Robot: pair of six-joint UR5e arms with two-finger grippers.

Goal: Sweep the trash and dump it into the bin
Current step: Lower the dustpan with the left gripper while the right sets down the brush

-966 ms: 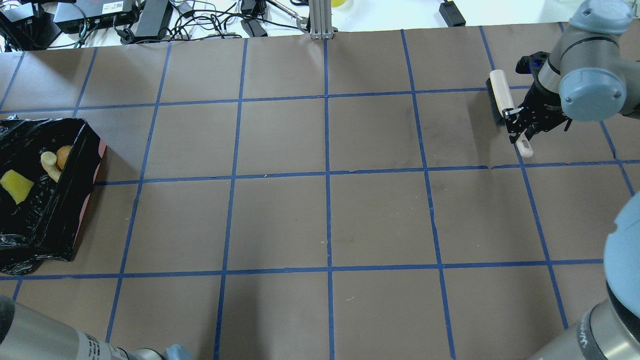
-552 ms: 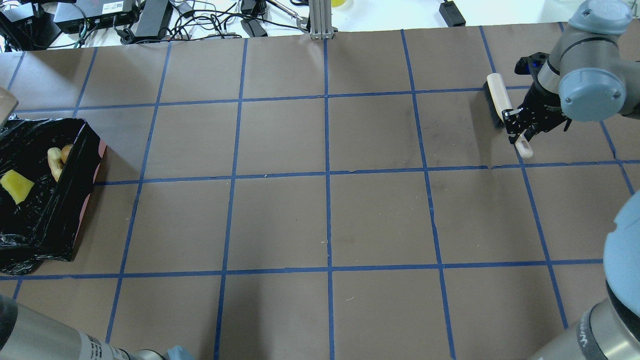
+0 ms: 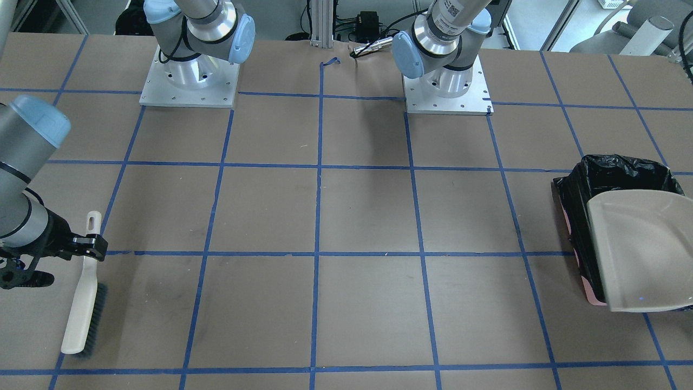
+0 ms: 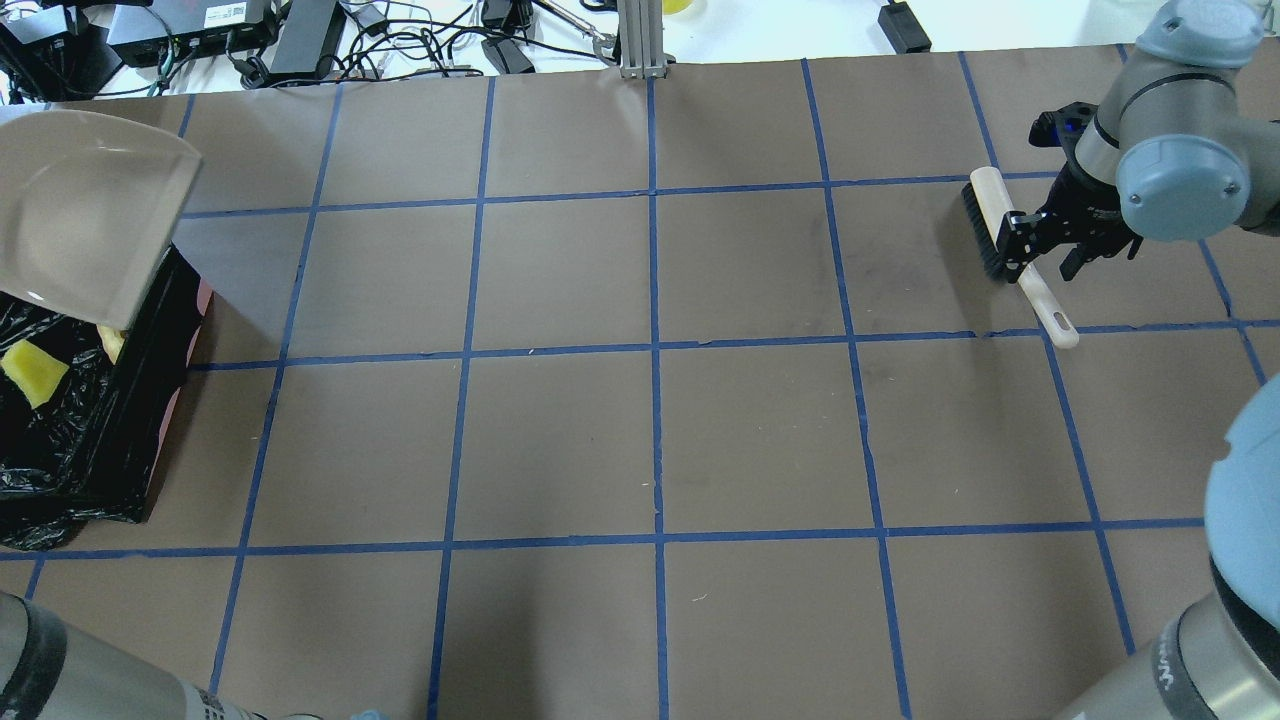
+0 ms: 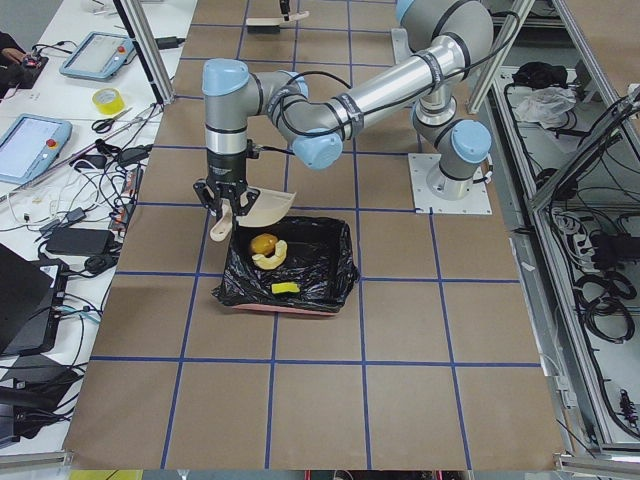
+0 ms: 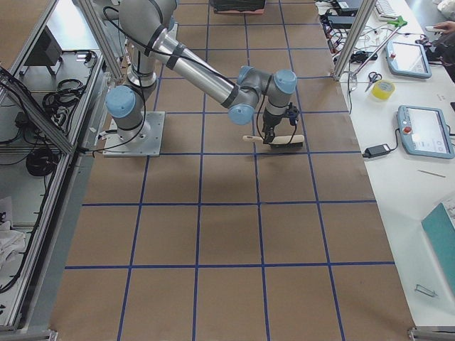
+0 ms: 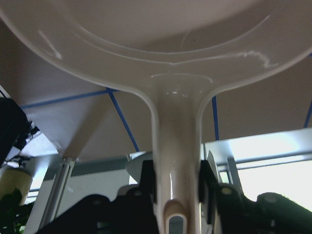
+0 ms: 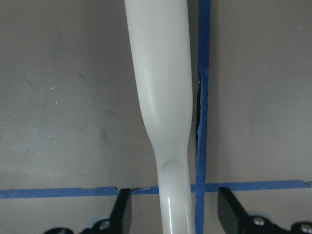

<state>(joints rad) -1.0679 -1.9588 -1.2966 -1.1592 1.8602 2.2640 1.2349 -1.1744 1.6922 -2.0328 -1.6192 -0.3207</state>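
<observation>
Over the far end of the bin [image 4: 120,430], the left end effector [image 5: 225,200] grips the dustpan [image 4: 90,205] by its handle, its fingers [image 7: 146,181] pressed against both sides. All three pieces of trash lie inside the black liner below: the potato-shaped lump [image 5: 263,243], the croissant [image 5: 268,261] and the yellow wedge [image 4: 30,372]. With all three in the bin, the dumping looks done.

At the opposite end of the tabletop [image 4: 650,430], well apart from the bin, the right end effector [image 4: 1035,255] straddles the brush [image 4: 990,215]. Its fingers [image 8: 123,210] are spread and clear of the handle. The brush lies released, its long axis running roughly away from the robot, head farthest.

The left arm is much the nearer to the bin. What probably remains is carrying the dustpan clear and setting it down.
</observation>
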